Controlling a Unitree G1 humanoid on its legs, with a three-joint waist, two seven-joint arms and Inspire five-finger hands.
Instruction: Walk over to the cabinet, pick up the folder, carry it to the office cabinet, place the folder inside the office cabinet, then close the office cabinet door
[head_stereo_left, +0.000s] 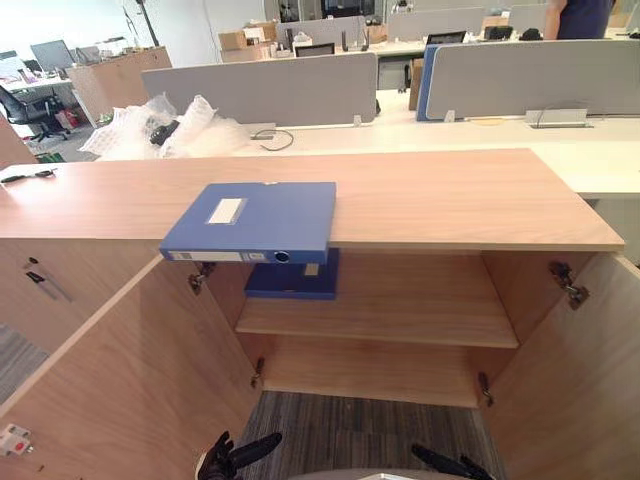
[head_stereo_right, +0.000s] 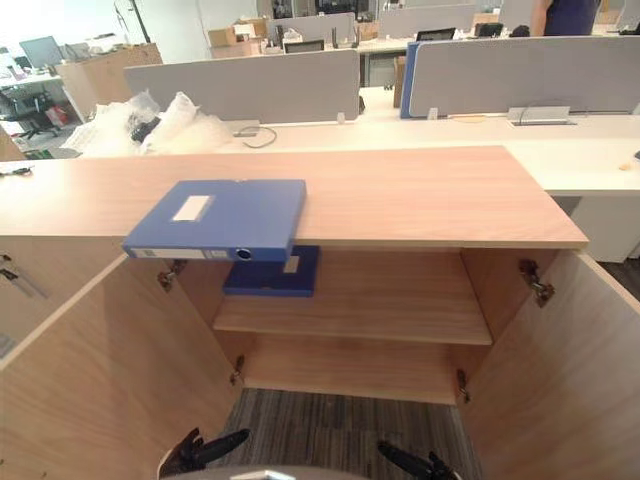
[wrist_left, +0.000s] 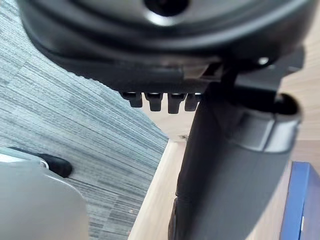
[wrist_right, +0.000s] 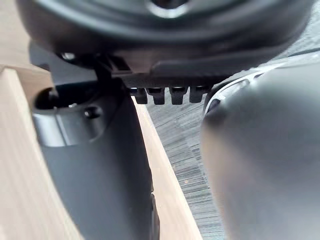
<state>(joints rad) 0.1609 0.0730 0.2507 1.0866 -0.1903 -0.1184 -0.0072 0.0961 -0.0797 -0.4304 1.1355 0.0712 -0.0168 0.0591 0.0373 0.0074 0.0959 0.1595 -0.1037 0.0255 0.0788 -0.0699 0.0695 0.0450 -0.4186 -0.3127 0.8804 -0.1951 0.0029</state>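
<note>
The left hand (head_stereo_left: 232, 458) and the right hand (head_stereo_left: 448, 464) are cut off at the lower edge, with fingers loosely extended and nothing held. Bare carpet (head_stereo_left: 350, 430) is seen between them and the cabinet (head_stereo_left: 430, 200), whose doors (head_stereo_left: 120, 380) stand wide open on either side. The blue folder (head_stereo_left: 255, 218) lies flat on the cabinet's top, overhanging the front edge, its spine turned toward the robot and its long axis running left to right. A second folder (head_stereo_left: 295, 280), partly hidden beneath it, lies on the shelf (head_stereo_left: 400, 300).

The shelf folder (head_stereo_left: 292, 283) is half hidden under the top folder (head_stereo_left: 255, 218), left hand (head_stereo_left: 232, 457) and right hand (head_stereo_left: 447, 465) cropped at bottom.
</note>
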